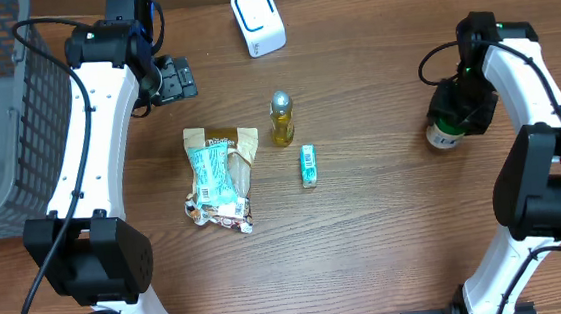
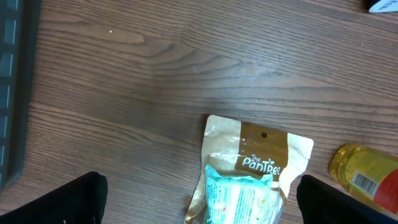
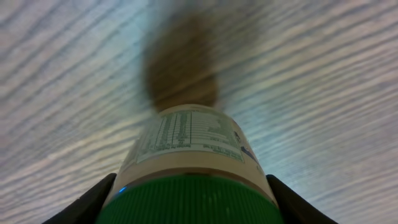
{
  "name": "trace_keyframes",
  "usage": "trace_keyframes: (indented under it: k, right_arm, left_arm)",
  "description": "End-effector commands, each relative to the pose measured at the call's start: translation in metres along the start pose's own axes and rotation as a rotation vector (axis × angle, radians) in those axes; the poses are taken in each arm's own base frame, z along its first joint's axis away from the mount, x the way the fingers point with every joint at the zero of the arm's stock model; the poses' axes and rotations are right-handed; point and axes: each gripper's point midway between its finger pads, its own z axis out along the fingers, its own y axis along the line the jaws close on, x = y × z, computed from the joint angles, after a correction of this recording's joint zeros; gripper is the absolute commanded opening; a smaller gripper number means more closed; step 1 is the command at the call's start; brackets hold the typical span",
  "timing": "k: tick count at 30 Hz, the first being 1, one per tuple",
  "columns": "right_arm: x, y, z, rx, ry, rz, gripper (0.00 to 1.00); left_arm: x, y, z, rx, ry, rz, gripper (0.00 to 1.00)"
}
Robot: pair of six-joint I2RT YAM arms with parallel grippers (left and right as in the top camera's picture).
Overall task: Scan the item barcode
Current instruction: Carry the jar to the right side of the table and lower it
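My right gripper (image 1: 455, 115) is shut on a white bottle (image 1: 445, 134) with a green cap, at the right side of the table. In the right wrist view its fingers (image 3: 93, 202) press both sides of the green cap (image 3: 189, 199), and the bottle's printed label (image 3: 186, 134) points away toward the blurred table. The white scanner (image 1: 257, 20) stands at the back centre. My left gripper (image 1: 176, 80) is open at the back left, with nothing between its fingers (image 2: 74, 199). It hovers just behind the top of a brown snack bag (image 2: 255, 155).
A teal packet lies on the snack bag (image 1: 222, 172) left of centre. A yellow oil bottle (image 1: 282, 119) (image 2: 367, 177) and a small green pack (image 1: 308, 165) lie in the middle. A grey plastic basket (image 1: 6, 108) stands at the left edge.
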Motion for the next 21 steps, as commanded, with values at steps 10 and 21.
trace_keyframes:
  k: [10, 21]
  right_arm:
    - [-0.0014, 0.0022, -0.0021, -0.012, -0.015, 0.041, 0.53]
    - [-0.0042, 0.0033, -0.0022, -0.017, -0.026, 0.071, 0.53]
  left_arm:
    - [-0.0044, -0.0005, -0.0046, -0.001, -0.019, 0.004, 1.0]
    - [-0.0044, -0.0005, -0.0046, -0.001, -0.019, 0.003, 1.0]
